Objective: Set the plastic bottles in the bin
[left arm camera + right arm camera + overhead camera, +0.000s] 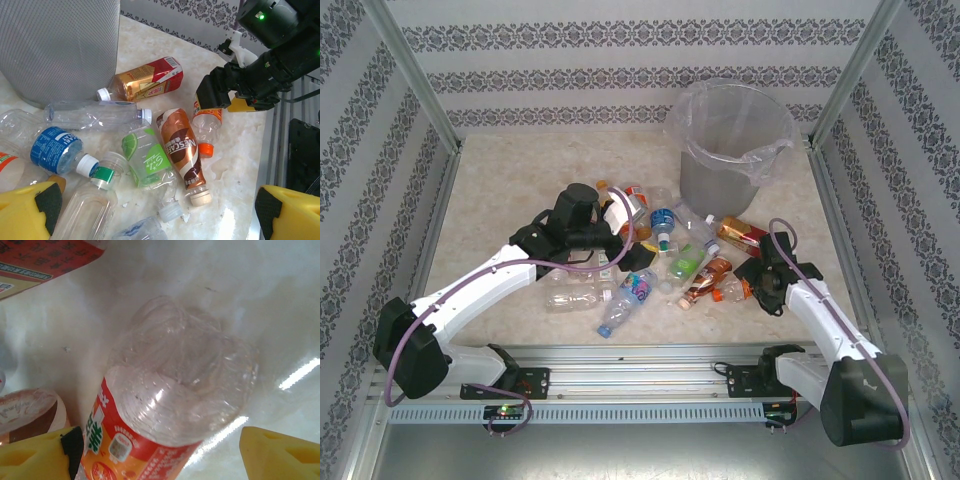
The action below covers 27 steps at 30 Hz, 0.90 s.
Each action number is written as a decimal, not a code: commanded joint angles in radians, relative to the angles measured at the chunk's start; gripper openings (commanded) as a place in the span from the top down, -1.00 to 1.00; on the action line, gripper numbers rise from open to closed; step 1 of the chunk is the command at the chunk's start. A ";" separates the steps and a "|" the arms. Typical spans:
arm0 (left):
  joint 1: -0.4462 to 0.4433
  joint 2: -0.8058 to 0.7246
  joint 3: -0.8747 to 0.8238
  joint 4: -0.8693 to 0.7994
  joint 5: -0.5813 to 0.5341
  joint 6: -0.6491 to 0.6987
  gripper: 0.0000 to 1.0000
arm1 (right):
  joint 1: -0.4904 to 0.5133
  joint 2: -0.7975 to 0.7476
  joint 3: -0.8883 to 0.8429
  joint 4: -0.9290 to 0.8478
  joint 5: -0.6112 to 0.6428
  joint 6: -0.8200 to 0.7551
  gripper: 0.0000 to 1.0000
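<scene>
Several plastic bottles (pixel 665 262) lie in a heap mid-table, in front of the tall grey bin (pixel 735 150) with its clear bag. My left gripper (pixel 630 238) hovers open over the heap's left side; below it lie a green-label bottle (pixel 147 160) and a brown Nescafe bottle (pixel 182 150), with its own gripper (pixel 160 215) empty. My right gripper (pixel 757 283) is low at the heap's right end. Its fingers (pixel 40 455) stand on either side of an orange-label bottle (pixel 165 410), the right finger apart from it, so the right gripper (pixel 160 460) is open.
A red-label bottle (pixel 145 82) and a clear one (pixel 95 115) lie against the bin's foot (pixel 60 50). A blue-label bottle (pixel 55 147) is in the middle of the heap. Metal frame posts and patterned walls close in the table; bare tabletop (pixel 500 190) lies far left.
</scene>
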 commanded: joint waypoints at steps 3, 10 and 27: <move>-0.017 -0.028 -0.017 0.038 -0.032 0.026 -1.00 | -0.011 0.043 -0.011 0.066 0.008 0.002 -0.62; -0.020 -0.034 -0.017 0.042 -0.042 0.023 -1.00 | -0.013 0.101 -0.010 0.121 0.002 -0.007 -0.59; -0.022 -0.043 -0.021 0.048 -0.046 0.021 -1.00 | -0.031 0.154 -0.001 0.179 0.051 -0.090 -0.26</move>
